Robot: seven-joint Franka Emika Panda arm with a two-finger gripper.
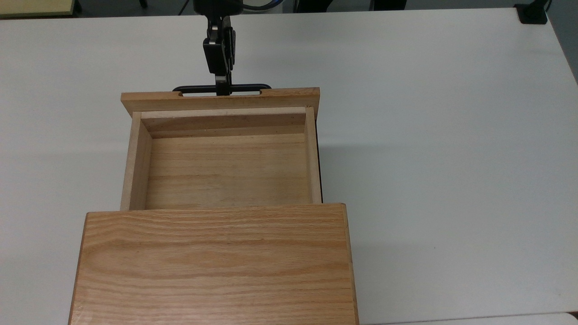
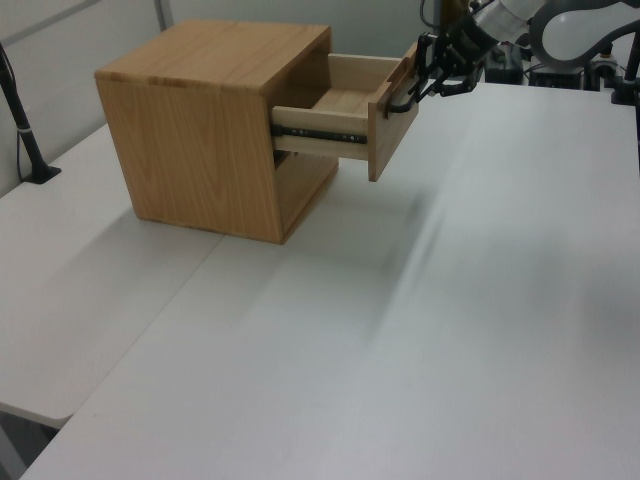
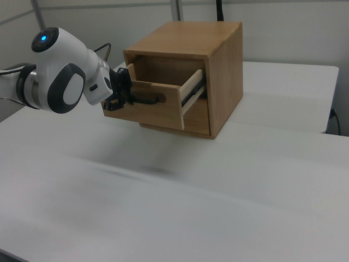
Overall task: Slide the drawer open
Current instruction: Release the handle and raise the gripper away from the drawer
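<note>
One tool [image 1: 221, 85] clenched on handle [image 1: 246, 86] at mid-bar, so your pull ran straight; drawer [image 1: 226, 169] sat mostly out of cabinet [image 1: 216, 266], above worktop [image 1: 429, 135].

The white Franka arm with grey joint covers [image 3: 60, 82] reaches in level from the right view's left, its forearm roughly horizontal. Its black two-finger gripper [image 1: 221, 86] points forward, fingers pinched together around the thin black bar handle [image 1: 246, 86].
</note>
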